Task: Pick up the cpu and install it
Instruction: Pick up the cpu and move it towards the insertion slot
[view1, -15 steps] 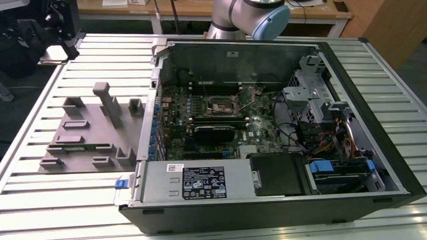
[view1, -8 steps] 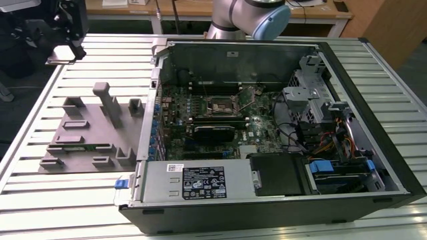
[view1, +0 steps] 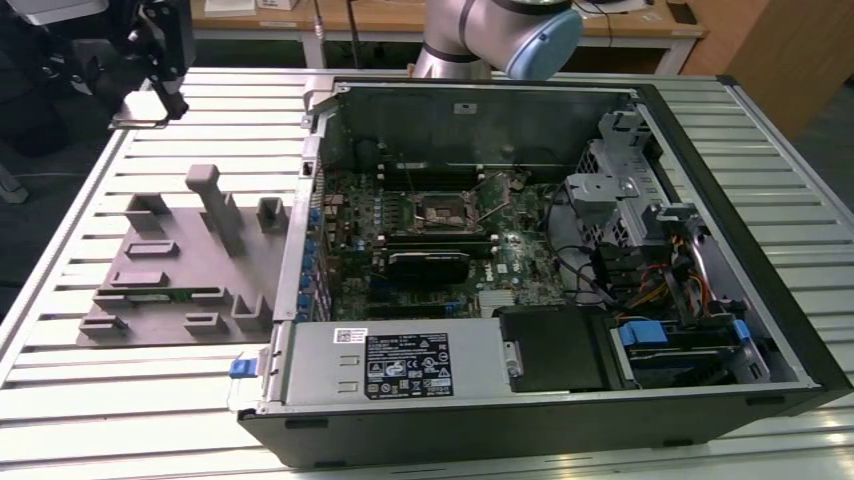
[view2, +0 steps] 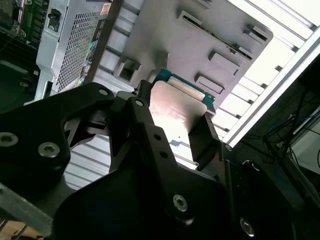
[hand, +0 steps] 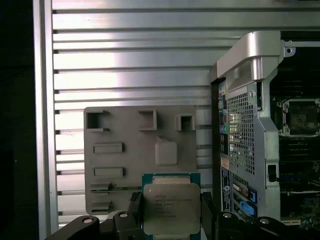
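Holding the cpu (hand: 171, 209) clamped in the gripper (hand: 170, 200) above the grey tray (view1: 150, 272), open computer case (view1: 534, 440) at tray's 3 o'clock in the exterior view.

Premises: robotics laboratory bench. Evidence: a silver-and-blue jointed robot arm (view1: 507, 35) rising at a ribbed aluminium-slat table (view1: 80, 400), an opened black metal computer tower (view1: 534, 438) lying on it, a grey plastic fixture plate (view1: 147, 290) alongside, pale wooden desks (view1: 441, 18) behind.

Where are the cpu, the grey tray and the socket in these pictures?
cpu (hand: 170, 207), first wrist view: middle of its metal top.
grey tray (hand: 132, 160), first wrist view: bare flat part between recesses.
socket (view1: 439, 212), exterior view: its open middle.
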